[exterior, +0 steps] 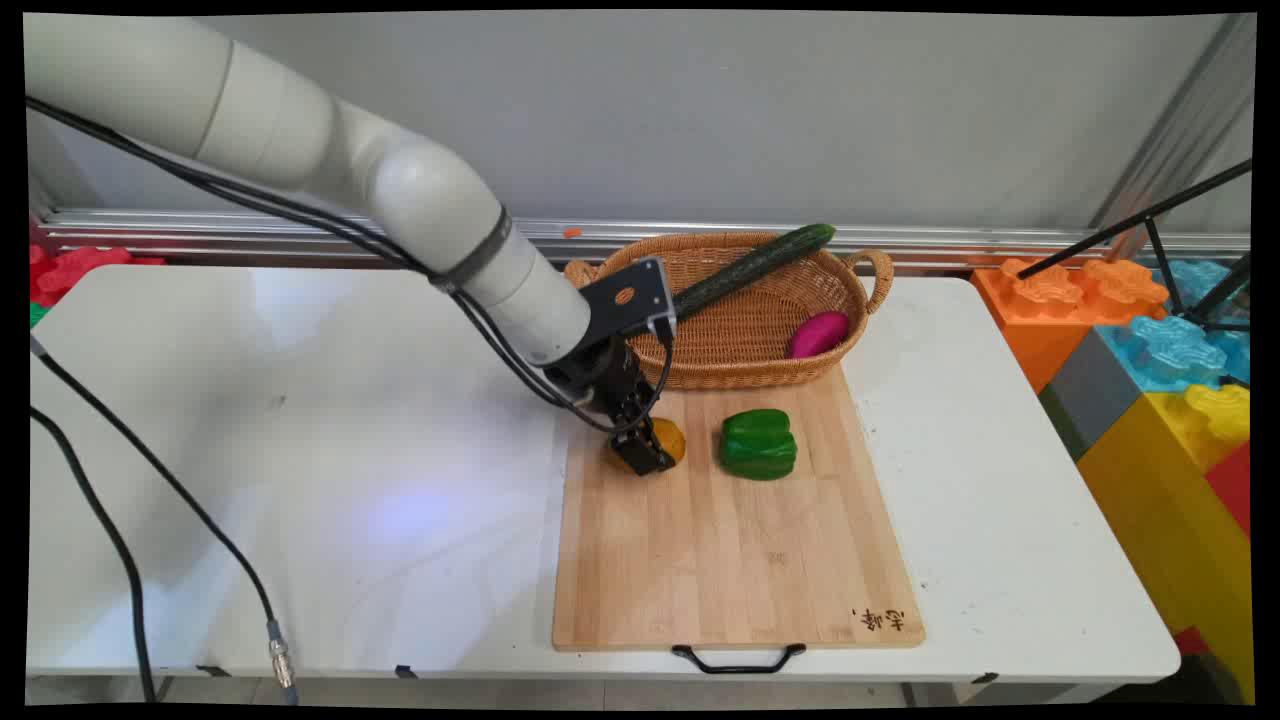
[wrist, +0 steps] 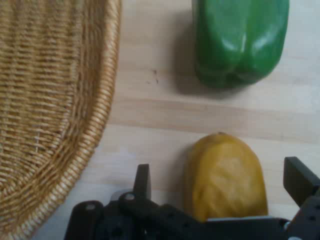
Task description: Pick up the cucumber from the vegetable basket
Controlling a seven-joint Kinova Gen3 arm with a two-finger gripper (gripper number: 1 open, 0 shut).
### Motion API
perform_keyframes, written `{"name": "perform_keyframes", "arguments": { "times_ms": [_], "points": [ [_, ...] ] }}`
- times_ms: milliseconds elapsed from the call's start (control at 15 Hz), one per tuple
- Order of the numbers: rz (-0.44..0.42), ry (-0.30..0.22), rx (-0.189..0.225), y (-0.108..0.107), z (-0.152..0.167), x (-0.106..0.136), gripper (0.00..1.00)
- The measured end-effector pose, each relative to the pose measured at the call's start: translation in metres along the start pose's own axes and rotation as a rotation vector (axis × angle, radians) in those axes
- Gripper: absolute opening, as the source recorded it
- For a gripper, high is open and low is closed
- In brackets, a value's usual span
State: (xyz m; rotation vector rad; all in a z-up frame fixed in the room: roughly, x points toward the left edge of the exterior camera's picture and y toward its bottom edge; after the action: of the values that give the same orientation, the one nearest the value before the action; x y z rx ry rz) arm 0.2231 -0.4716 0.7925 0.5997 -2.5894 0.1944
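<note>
My pincer [exterior: 645, 450] [wrist: 220, 167] is down at the far left part of the wooden cutting board [exterior: 730, 560] [wrist: 150, 115], and it stands wide: in the hand view one finger [wrist: 143, 175] rises to the left of the yellow fruit [exterior: 668, 438] [wrist: 225, 175] and the other to its right, with bare board showing between each finger and the fruit's skin. So I straddle the fruit without gripping it; it lies on the board between my fingers, rounded, its narrow end pointing away from my hand. The green bell pepper [exterior: 758, 443] [wrist: 240, 40] lies on the board just beside it, on the side away from my arm, apart from both the fruit and my fingers. The wicker basket [exterior: 740, 340] [wrist: 50, 100] stands at the board's far edge, its woven rim near my left finger in the hand view but not touching it. Inside it a long cucumber [exterior: 755, 268] leans across with its tip over the far rim, and a magenta vegetable [exterior: 818, 334] rests against the right wall. I judge the tightest sides to be the basket rim and the pepper. The near half of the board is bare down to its black handle [exterior: 738, 660], and the white table [exterior: 300, 450] to the left holds only my hanging cables [exterior: 150, 470].
</note>
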Motion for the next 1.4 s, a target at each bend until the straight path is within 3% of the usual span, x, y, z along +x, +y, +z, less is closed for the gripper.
{"name": "perform_keyframes", "arguments": {
  "times_ms": [333,733,1000,1400],
  "points": [
    [-0.028,0.036,-0.004,-0.012,-0.034,0.035,1.00],
    [-0.061,0.093,0.088,-0.046,-0.067,0.082,1.00],
    [-0.101,0.108,0.159,-0.077,-0.062,0.095,1.00],
    [-0.151,0.097,0.240,-0.123,-0.020,0.098,1.00]
  ]
}}
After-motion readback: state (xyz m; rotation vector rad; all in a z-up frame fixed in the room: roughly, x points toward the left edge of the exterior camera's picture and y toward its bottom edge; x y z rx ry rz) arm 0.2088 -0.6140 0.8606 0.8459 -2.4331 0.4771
